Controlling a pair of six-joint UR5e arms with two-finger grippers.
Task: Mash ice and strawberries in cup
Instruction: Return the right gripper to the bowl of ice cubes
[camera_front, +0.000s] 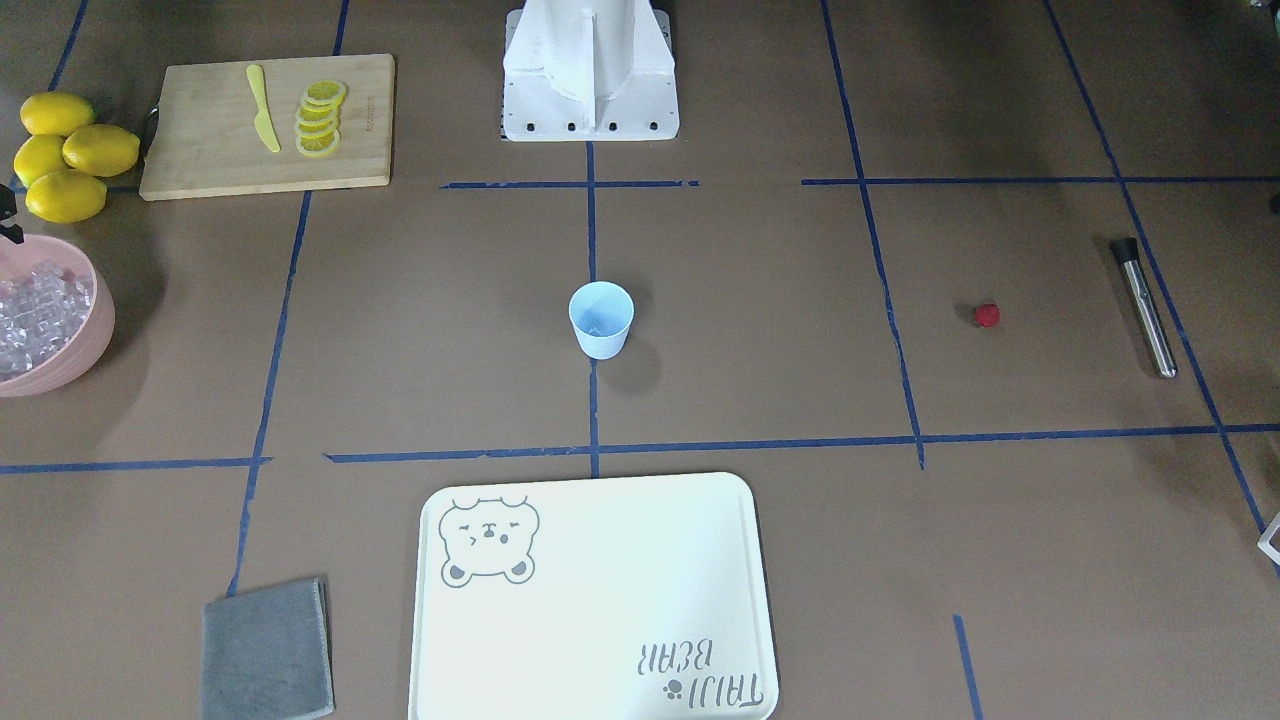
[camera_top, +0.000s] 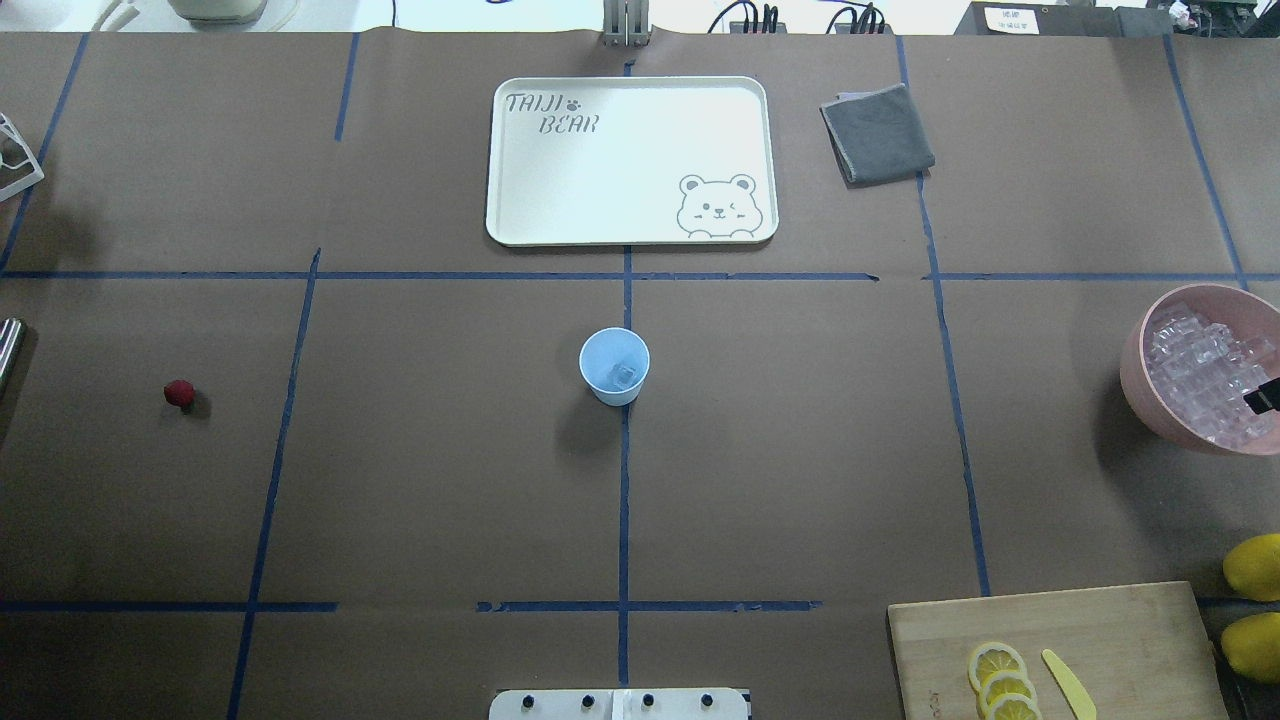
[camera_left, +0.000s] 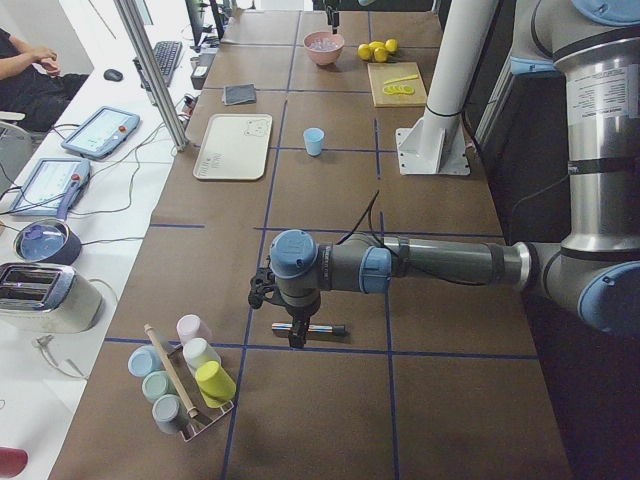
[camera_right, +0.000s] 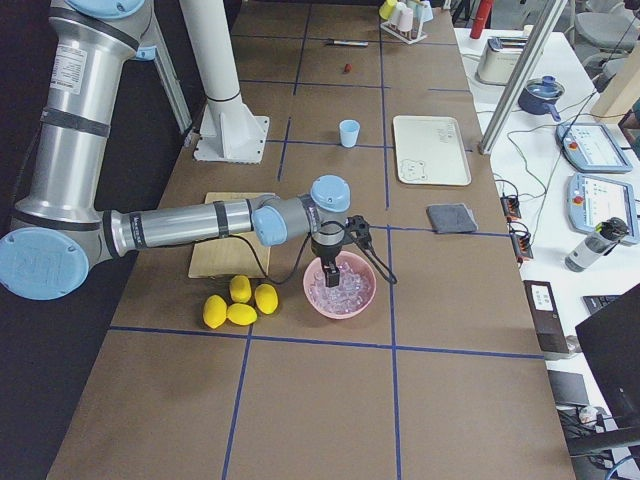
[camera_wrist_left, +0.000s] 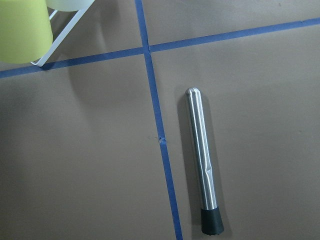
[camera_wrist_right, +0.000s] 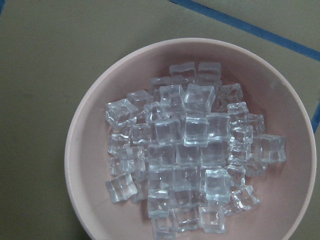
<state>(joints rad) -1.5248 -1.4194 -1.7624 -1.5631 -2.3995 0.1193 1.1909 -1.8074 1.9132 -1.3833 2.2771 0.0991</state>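
Observation:
The pale blue cup (camera_front: 601, 318) (camera_top: 614, 365) stands upright at the table's middle with one ice cube (camera_top: 624, 376) in it. Several more ice cubes (camera_wrist_right: 185, 150) fill the pink bowl (camera_top: 1135, 365) (camera_wrist_right: 115, 75). My right gripper (camera_right: 331, 280) hangs over that bowl; I cannot tell whether it is open or shut. The strawberry (camera_front: 987, 316) (camera_top: 179, 393) lies alone on the table. Beyond it lies a steel muddler (camera_wrist_left: 202, 160) (camera_front: 1145, 307), and my left gripper (camera_left: 296, 338) hovers high above it. Its fingers show in no close view, so I cannot tell their state.
A wooden board (camera_front: 220, 150) carries lemon slices (camera_front: 320, 118) and a yellow knife (camera_front: 263, 108), with whole lemons (camera_front: 70, 155) beside it. A cream tray (camera_top: 560, 170) and a grey cloth (camera_top: 877, 133) lie across the table. A rack of cups (camera_left: 185, 375) stands near the muddler.

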